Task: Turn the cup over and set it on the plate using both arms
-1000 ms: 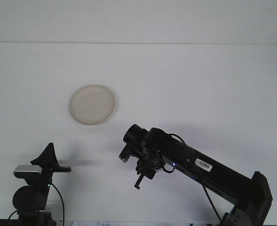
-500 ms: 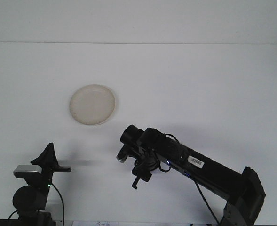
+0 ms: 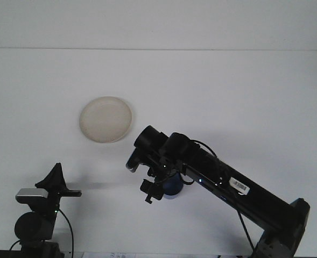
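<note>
A round cream plate (image 3: 105,119) lies flat on the white table, left of centre. My right arm reaches in from the lower right, and its gripper (image 3: 160,191) hangs below and to the right of the plate. A blue cup (image 3: 173,188) shows just under the wrist, partly hidden by the black gripper body. The gripper is nearly wide open, not shut on the cup, whose tilt and opening I cannot make out. My left gripper (image 3: 55,181) sits low at the bottom left, well away from the cup and the plate.
The white table (image 3: 244,107) runs back to a pale wall. The right arm's long black link (image 3: 244,196) crosses the lower right. The left arm's base and cable (image 3: 34,226) fill the bottom left corner.
The right wrist has risen and shifted left toward the plate. The blue cup, hidden behind the gripper before, now shows beneath it. The left arm has not moved.
</note>
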You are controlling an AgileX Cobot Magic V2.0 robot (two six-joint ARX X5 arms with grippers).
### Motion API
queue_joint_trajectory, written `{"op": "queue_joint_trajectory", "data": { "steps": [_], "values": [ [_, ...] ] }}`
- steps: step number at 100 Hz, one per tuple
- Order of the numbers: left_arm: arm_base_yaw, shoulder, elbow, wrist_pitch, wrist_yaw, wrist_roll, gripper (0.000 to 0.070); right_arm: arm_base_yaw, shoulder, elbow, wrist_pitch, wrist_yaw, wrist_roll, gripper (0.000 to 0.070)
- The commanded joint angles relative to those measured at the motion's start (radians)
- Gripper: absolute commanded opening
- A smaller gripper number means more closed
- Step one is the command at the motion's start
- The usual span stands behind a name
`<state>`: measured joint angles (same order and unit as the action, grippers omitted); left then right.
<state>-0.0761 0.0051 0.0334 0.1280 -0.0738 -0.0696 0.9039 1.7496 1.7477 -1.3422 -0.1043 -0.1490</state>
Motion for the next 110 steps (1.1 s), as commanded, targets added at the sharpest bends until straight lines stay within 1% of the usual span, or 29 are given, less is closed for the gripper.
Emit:
{"op": "queue_joint_trajectory", "data": {
  "steps": [1,11,19,36,50,65,80,96,106,108,110],
  "values": [
    [0.0,-0.002,-0.019,0.016,0.003,-0.005,0.0015,-0.004,-0.023,0.032,-0.028,0.034,-0.027,0.0438],
    [0.0,-0.002,-0.019,0.016,0.003,-0.006,0.0015,-0.06,-0.076,0.032,-0.028,0.046,-0.03,0.0438],
    [0.0,-0.002,-0.019,0.016,0.003,-0.006,0.0015,-0.131,-0.123,0.032,-0.028,0.047,-0.017,0.0438],
    [0.0,-0.002,-0.019,0.015,0.003,-0.006,0.0015,-0.32,-0.231,0.024,-0.012,0.053,0.001,0.0438],
    [0.0,-0.002,-0.019,0.016,0.003,-0.006,0.0015,-0.493,-0.354,-0.047,0.089,0.053,0.039,0.0438],
    [0.0,-0.002,-0.019,0.016,0.003,-0.005,0.0015,-0.667,-0.52,-0.197,0.209,0.056,0.079,0.0438],
    [0.0,-0.002,-0.019,0.016,0.003,-0.006,0.0015,-0.793,-0.722,-0.418,0.383,0.061,0.122,0.0438],
    [0.0,-0.002,-0.019,0.016,0.003,-0.006,0.0015,-0.852,-0.92,-0.633,0.514,0.06,0.179,0.0437],
    [0.0,-0.002,-0.019,0.016,0.003,-0.006,0.0015,-0.853,-1.015,-0.729,0.548,0.061,0.189,0.0435],
    [0.0,-0.002,-0.019,0.016,0.003,-0.006,0.0015,-0.853,-1.031,-0.744,0.552,0.063,0.192,0.0425],
    [0.0,-0.002,-0.019,0.016,0.003,-0.006,0.0015,-0.853,-1.046,-0.758,0.556,0.067,0.197,0.04]
  ]
}}
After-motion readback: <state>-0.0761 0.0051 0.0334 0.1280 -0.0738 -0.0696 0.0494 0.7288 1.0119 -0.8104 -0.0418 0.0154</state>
